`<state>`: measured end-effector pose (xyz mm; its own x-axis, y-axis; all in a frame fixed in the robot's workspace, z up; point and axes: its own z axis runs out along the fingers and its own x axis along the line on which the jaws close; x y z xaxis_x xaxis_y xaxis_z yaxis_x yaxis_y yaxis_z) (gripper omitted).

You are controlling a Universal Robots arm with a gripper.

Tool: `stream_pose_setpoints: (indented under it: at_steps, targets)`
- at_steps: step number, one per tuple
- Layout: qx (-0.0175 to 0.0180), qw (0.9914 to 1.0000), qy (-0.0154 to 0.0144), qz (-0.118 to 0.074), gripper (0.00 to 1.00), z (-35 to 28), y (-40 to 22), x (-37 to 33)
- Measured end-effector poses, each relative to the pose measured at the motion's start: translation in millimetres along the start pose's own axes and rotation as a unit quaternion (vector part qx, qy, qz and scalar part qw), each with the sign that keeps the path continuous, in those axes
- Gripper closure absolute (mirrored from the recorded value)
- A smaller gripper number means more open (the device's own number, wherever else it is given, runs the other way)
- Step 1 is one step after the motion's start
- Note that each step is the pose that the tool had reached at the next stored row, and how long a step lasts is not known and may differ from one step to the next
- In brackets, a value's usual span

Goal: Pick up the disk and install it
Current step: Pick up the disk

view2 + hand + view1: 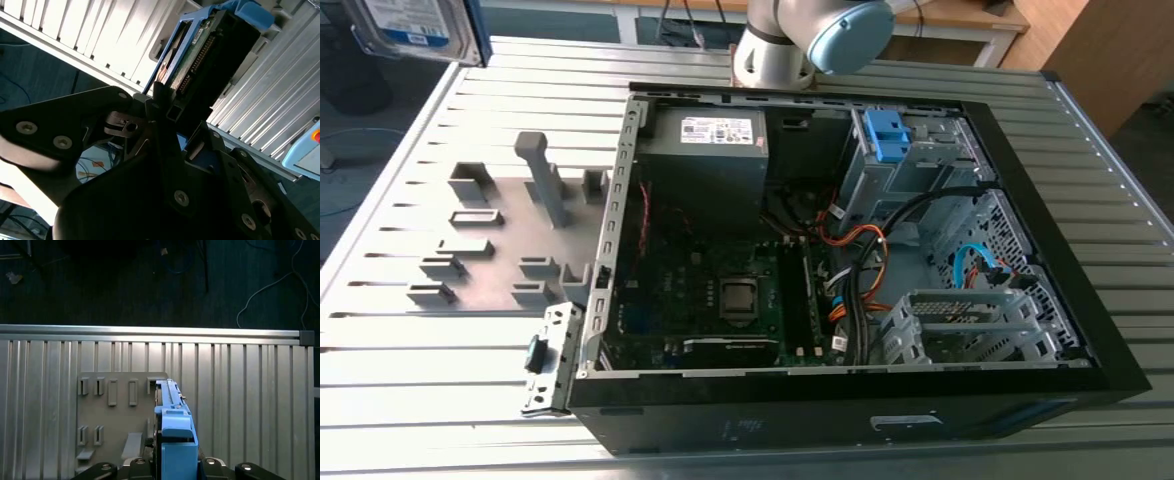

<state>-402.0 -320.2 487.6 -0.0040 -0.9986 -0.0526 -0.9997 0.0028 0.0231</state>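
While aloft, gripper (162, 102) clamps disk (210, 50) (grip closed).

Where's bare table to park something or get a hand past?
Bare slats: the table strip on the exterior view's right of the computer case, and the stretch between the grey holder plate and the table's near edge. Crowded: inside the case, cables and drive cages.
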Motion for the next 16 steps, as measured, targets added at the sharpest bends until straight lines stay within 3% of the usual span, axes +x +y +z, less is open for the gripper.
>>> stream_pose_setpoints:
  at_steps: [16]
  targets:
    - [0.0001, 0.99999, -0.0041, 0.000, 0.64, -53.4, 1.2, -2.8]
